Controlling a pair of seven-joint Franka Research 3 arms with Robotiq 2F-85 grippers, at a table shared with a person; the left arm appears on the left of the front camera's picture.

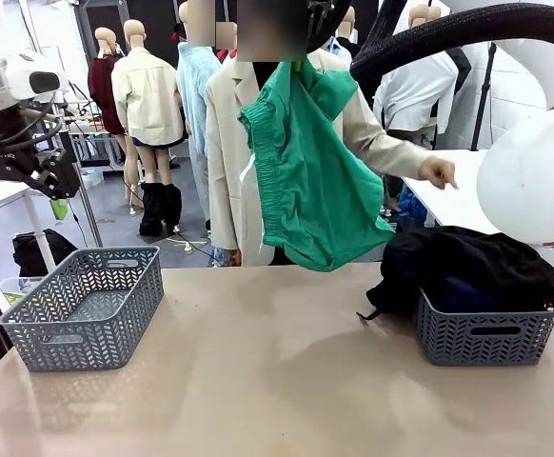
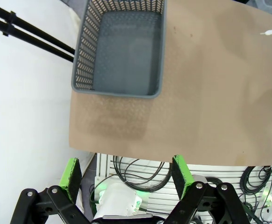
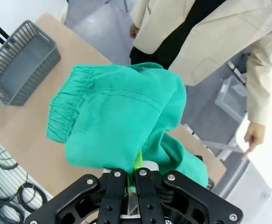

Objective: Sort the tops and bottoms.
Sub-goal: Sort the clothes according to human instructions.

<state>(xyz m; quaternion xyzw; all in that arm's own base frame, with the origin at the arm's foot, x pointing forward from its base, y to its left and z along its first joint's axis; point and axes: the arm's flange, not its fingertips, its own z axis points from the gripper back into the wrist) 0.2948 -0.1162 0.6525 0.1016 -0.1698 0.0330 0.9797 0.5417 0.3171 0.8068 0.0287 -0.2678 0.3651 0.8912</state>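
right gripper pinches the green shorts high above the table; left gripper wide, holding nothing

White rounded arm casings are seen at both picture sides in the front view, with a thick black corrugated hose run over the right arm. The left gripper is built of black linkage bars with silver pivot screws and bright green pads. The right gripper shows the same black links and silver screws. The person is dressed in a cream blazer over a black top.
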